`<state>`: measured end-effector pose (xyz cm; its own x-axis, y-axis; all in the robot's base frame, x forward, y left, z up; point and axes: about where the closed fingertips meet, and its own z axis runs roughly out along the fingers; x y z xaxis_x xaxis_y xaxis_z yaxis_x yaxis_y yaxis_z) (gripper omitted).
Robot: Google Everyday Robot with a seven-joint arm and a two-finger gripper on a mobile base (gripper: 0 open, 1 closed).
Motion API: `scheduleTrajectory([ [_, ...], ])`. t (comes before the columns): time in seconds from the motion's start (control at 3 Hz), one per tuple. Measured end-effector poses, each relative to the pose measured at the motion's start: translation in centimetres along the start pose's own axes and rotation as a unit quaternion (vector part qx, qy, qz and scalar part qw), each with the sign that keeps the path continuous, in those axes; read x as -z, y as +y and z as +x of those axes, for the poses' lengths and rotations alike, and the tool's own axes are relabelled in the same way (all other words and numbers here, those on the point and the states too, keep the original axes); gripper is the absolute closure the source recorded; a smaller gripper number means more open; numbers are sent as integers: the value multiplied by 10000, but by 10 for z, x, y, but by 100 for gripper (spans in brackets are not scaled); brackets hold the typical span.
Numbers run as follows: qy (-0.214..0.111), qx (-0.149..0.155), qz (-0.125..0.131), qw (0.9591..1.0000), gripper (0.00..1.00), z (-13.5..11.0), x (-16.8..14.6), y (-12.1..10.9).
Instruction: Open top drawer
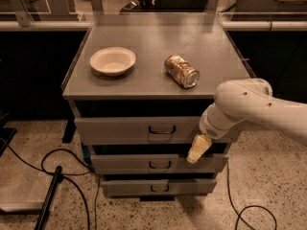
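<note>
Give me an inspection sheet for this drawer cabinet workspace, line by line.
Surface: grey cabinet top, flat.
Job's things: top drawer, its handle untouched.
Clutter: white bowl upright at left; can lying on its side at right.
Grippers: gripper pointing down in front of the drawers, right of and below the handle, apart from it.
Cables: black cables on the floor at left, another at right.
Surroundings: speckled floor.

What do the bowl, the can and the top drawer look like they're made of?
Bowl: matte off-white, likely paper or plastic. Can: metal, its end shines. Top drawer: seemingly sheet metal, flat grey, dull sheen. Gripper, at that drawer's lower right edge: pale, perhaps plastic.
</note>
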<state>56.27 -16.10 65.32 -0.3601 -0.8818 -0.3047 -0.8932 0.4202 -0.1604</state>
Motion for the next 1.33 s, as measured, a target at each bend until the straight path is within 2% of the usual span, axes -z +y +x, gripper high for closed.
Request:
scheduleTrajectory([
  [0.33,19,100,-120,9999,0,-3,-12,5],
  [0.67,28,87,-250,9996,0,1,-5,14],
  [1.0,32,-22,-600,9982,0,14,19,45],
  [1.33,32,-23,-601,9982,0,14,19,44],
])
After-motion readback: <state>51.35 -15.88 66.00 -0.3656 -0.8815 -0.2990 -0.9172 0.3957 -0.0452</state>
